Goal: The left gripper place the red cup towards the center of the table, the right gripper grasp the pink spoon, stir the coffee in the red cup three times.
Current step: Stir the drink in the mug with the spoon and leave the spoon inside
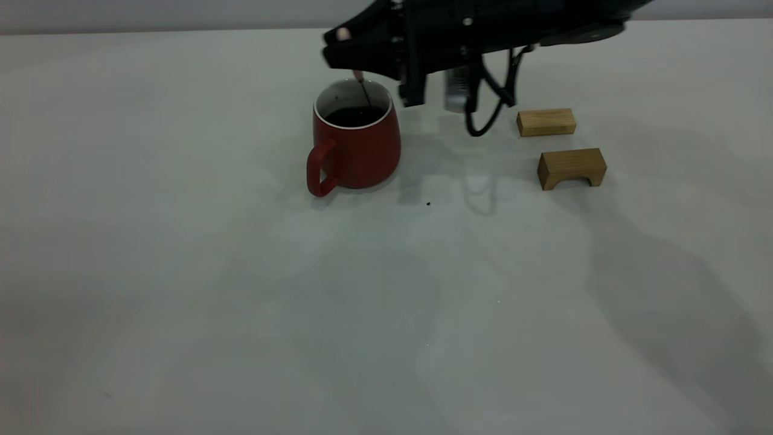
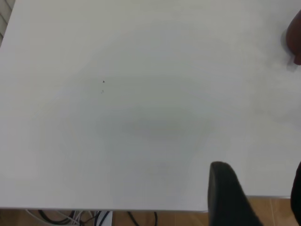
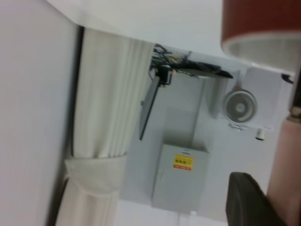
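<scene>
Red cup (image 1: 357,142) on pale table (image 1: 241,302), right tool (image 1: 356,51) pinching pink spoon (image 1: 360,81) over coffee (image 1: 355,116).

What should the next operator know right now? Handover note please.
Right claw: above the red cup, shut on the pink spoon, whose lower end dips into the coffee.
Left claw: back at the table edge, away from the cup; fingers unclear.
Done: cup placed mid-table, spoon grasped and in the coffee.
Left: finishing the three stirs; count cannot be told.
Two wooden blocks sit near the cup.
</scene>
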Action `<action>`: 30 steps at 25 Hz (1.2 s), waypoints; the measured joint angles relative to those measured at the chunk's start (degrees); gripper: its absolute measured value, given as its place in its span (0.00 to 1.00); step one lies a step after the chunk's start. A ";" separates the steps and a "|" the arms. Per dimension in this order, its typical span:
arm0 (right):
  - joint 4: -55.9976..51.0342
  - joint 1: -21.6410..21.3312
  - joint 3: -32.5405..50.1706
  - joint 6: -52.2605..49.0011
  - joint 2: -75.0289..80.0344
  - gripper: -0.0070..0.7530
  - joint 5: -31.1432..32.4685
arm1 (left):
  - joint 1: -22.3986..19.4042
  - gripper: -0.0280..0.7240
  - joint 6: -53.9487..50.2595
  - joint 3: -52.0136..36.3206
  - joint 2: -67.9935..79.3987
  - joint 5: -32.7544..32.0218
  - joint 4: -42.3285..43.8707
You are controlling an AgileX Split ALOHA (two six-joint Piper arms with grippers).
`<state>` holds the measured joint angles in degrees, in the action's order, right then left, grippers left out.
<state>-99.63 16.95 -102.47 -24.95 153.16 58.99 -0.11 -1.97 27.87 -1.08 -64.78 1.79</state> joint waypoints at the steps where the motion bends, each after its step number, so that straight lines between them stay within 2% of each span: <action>1: 0.07 -0.28 1.47 0.05 -0.69 0.18 -0.72 | 0.00 0.58 0.00 0.00 0.00 0.00 0.00; 4: -0.19 -0.34 5.12 0.26 -3.03 0.18 -2.03 | 0.00 0.58 0.00 0.00 0.00 0.00 0.00; 9: -1.05 1.73 5.55 -0.61 -3.18 0.18 -1.66 | 0.00 0.58 0.00 0.00 0.00 0.00 0.00; 14: -0.98 4.72 0.50 -3.68 -0.51 0.18 -0.72 | 0.00 0.58 0.00 0.00 0.00 0.00 0.00; 20: -0.98 4.04 -4.22 -2.57 1.82 0.18 -1.20 | 0.00 0.58 0.00 0.00 0.00 0.00 0.00; 26: -1.09 0.91 6.11 -1.54 -3.13 0.18 -3.35 | 0.00 0.58 0.00 0.00 0.00 0.00 0.00; 30: -1.17 1.37 10.39 -1.54 -5.03 0.18 -2.59 | 0.00 0.58 0.00 0.00 0.00 0.00 0.00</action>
<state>-100.80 18.32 -92.07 -26.49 148.13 56.40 -0.11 -1.97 27.87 -1.08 -64.78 1.79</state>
